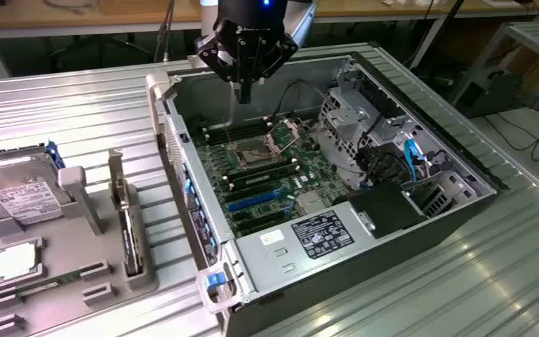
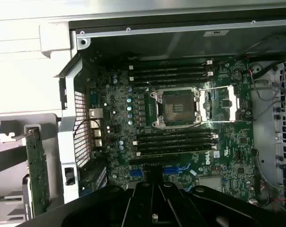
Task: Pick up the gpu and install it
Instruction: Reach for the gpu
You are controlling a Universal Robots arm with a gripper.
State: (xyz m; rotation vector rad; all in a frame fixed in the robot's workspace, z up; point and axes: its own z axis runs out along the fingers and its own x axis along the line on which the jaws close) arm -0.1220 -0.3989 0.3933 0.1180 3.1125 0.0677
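The gpu (image 1: 131, 228) stands on its edge in a slot of the grey holder (image 1: 73, 246) at the exterior view's left, outside the computer case; it looks like a thin dark card. In the wrist view the gpu (image 2: 38, 172) shows its green board edge beside the case wall. My gripper (image 1: 244, 90) hangs over the far end of the open case, well away from the gpu. Its fingers (image 2: 145, 205) are pressed together, shut with nothing between them. Below it lies the motherboard (image 2: 181, 123) with blue expansion slots (image 2: 176, 169).
The grey holder also carries a silver hard drive (image 1: 17, 196), a square chip (image 1: 15, 261) and a narrow memory stick (image 1: 50, 284). The open case (image 1: 420, 133) has metal walls, a drive cage (image 1: 349, 116) and a power supply (image 1: 321, 235). Everything sits on a ribbed metal table (image 1: 82, 119).
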